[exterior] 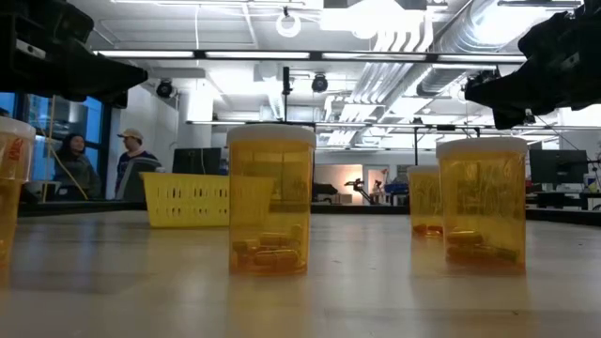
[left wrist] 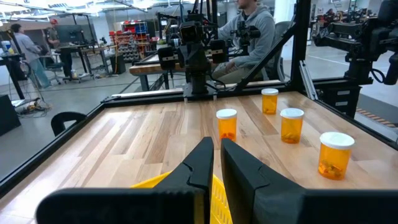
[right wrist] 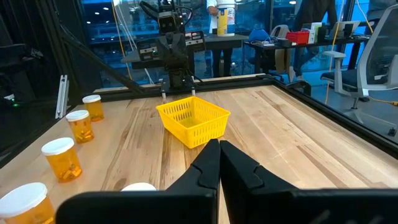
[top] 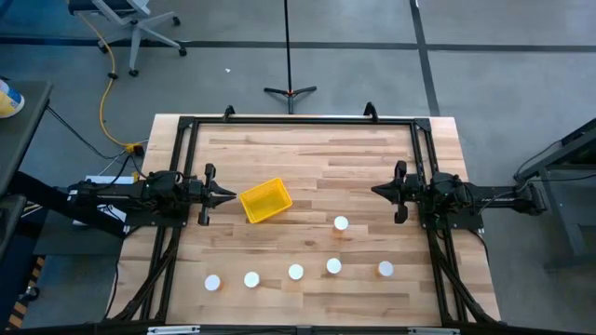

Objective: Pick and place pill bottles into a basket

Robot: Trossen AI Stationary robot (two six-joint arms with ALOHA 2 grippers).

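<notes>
The yellow basket [top: 265, 201] stands on its base left of the table's middle, turned askew. Several pill bottles, amber with white caps, stand upright. One bottle [top: 341, 223] is right of the basket, and the others form a row [top: 295, 272] along the near side. My left gripper [top: 231, 195] hovers level by the basket's left corner [left wrist: 219, 198], its fingers shut to a narrow slit and holding nothing. My right gripper [top: 375, 191] hovers level at the right, shut and empty, pointing toward the basket [right wrist: 193, 118].
A dark metal frame [top: 298, 121] runs around the wooden tabletop. Bare wood lies between the basket and my right gripper and along the far side. In the low view, people [exterior: 131, 160] stand in the room beyond the table.
</notes>
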